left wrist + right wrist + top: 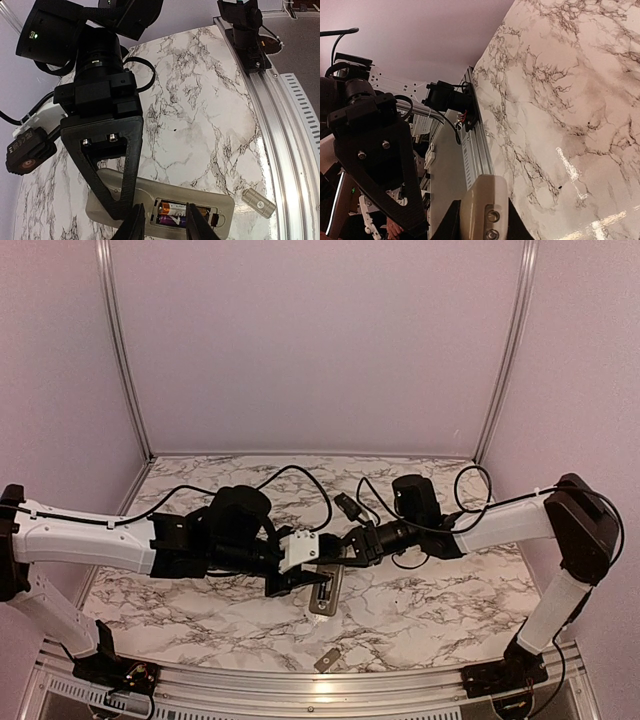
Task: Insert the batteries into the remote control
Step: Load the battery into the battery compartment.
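The remote control [205,199] is held back-up above the marble table, its recess open. Two batteries lie side by side in the recess: one copper-and-black [177,207], one purple [175,220]. My left gripper [165,226] is open, its fingertips straddling the recess just above the batteries. My right gripper [482,227] is shut on the remote control [485,205], gripping its sides at the end away from the recess; its black finger [112,165] crosses the remote in the left wrist view. In the top view both grippers meet over the remote [326,597].
The small flat grey cover piece [258,202] lies on the table near the front edge; it also shows in the top view [327,660]. An aluminium rail [280,125] runs along the front edge. Cables [300,480] loop over the table behind the arms.
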Robot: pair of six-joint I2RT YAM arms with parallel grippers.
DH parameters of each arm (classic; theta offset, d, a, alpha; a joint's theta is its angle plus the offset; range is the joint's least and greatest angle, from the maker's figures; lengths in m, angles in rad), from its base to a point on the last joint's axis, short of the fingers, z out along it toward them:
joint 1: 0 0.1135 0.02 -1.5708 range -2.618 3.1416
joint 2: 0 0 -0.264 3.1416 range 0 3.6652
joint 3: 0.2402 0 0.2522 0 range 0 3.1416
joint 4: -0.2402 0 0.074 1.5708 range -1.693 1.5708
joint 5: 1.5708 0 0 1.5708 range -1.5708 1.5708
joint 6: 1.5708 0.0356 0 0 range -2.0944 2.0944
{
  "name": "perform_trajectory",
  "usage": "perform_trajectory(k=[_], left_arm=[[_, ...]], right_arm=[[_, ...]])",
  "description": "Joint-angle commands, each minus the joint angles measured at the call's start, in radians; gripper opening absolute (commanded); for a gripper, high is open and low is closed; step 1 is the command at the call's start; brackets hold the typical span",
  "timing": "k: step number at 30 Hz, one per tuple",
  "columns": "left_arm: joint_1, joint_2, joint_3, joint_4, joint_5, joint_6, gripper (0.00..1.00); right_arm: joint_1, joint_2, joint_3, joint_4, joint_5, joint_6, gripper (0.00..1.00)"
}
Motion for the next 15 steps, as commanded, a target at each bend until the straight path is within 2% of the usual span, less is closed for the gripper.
perform_trajectory(k=[1,15], left_arm=[[-0.008,0.027,0.015,-0.065,-0.021,0.038,0.28],[-0.01,0.045,0.039,-0.089,-0.03,0.055,0.27]], right_arm=[[0.02,0.001,0.048,-0.002,-0.02,-0.008,0.0],[0.03,0.007,0.052,-0.003,-0.029,-0.011,0.0]])
